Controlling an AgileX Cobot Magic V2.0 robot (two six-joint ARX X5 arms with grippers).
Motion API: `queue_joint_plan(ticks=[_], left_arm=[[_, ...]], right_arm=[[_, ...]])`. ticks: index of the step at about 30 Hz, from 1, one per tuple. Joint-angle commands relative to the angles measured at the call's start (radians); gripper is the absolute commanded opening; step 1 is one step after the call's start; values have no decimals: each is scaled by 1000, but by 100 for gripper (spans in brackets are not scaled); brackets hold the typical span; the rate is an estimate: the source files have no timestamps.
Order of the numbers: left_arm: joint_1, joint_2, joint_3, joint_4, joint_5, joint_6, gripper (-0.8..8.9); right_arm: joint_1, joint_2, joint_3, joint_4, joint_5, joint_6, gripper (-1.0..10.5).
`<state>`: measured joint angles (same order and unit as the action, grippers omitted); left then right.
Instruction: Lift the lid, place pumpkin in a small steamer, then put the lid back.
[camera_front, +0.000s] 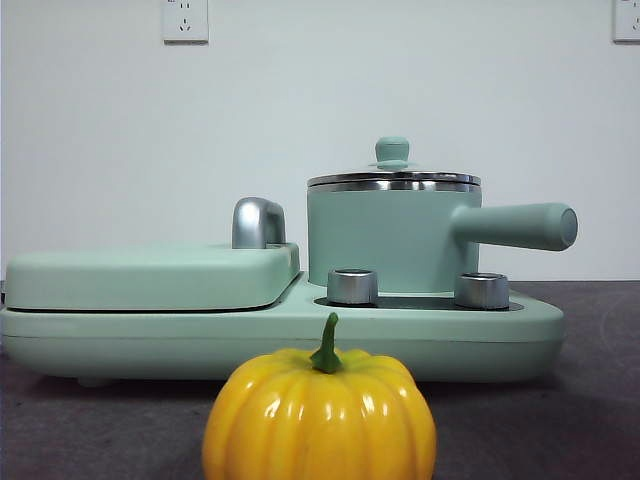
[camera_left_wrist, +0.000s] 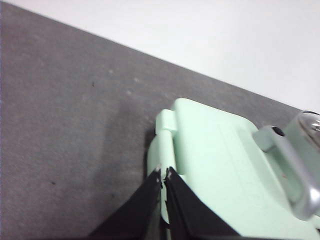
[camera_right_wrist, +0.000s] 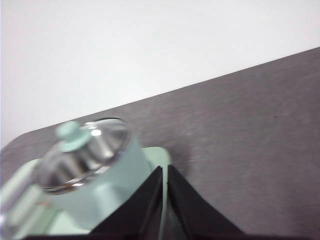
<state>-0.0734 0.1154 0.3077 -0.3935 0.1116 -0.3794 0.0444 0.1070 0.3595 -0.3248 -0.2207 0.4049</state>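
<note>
From the front camera I see the lid seated flat on the small steamer, which stands on the right half of the mint-green cooker base, its long handle pointing toward 3 o'clock. The pumpkin sits on the dark table at 6 o'clock of the pot, nearest the camera, stem up. I judge the lid to be stiff and fairly light, but glass, so it needs a gentle set-down; the small knob is the only sensible place to pinch it, and it looks smooth enough to slip. The pumpkin looks glossy and hard, likely a light toy; its ribbed flanks would take a wide grasp better than the thin stem. Neither arm shows in the front view. My left gripper is held back on the near side of the flat griddle cover, jaws pressed together and holding nothing. My right gripper hovers high beside the pot, the lid at about 10 o'clock of its tips, jaws likewise pressed together and empty.
</note>
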Motion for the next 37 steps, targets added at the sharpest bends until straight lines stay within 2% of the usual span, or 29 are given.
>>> queue_joint_plan(ticks=[1, 5, 9, 13, 18, 26, 27, 29, 31, 33, 35, 37], left_arm=[[-8, 64, 90, -35, 48, -10, 16], [-18, 166, 207, -85, 166, 14, 16], [-28, 270, 313, -119, 299, 55, 16], [-43, 363, 396, -136, 425, 85, 16], [-65, 441, 465, -129, 525, 86, 19], [-70, 455, 476, -33, 525, 86, 36], [-70, 455, 476, -31, 525, 83, 57], [-70, 455, 476, -32, 525, 74, 186], [-70, 456, 476, -32, 525, 55, 386], [-70, 464, 476, -28, 525, 45, 501], [-71, 477, 478, -24, 525, 45, 507], [-76, 502, 485, -25, 525, 43, 505]], right_arm=[[0, 57, 109, -70, -72, -5, 13], [0, 150, 249, -210, -205, -83, 13], [0, 237, 365, -309, -357, -201, 13], [0, 318, 461, -396, -457, -282, 13], [0, 385, 529, -462, -537, -339, 13], [0, 394, 532, -446, -538, -340, 14], [0, 394, 532, -446, -538, -338, 22], [0, 394, 532, -446, -538, -338, 79], [0, 394, 532, -446, -537, -338, 229], [0, 394, 532, -446, -537, -338, 369], [0, 394, 532, -446, -537, -338, 466], [0, 394, 532, -446, -537, -338, 499]])
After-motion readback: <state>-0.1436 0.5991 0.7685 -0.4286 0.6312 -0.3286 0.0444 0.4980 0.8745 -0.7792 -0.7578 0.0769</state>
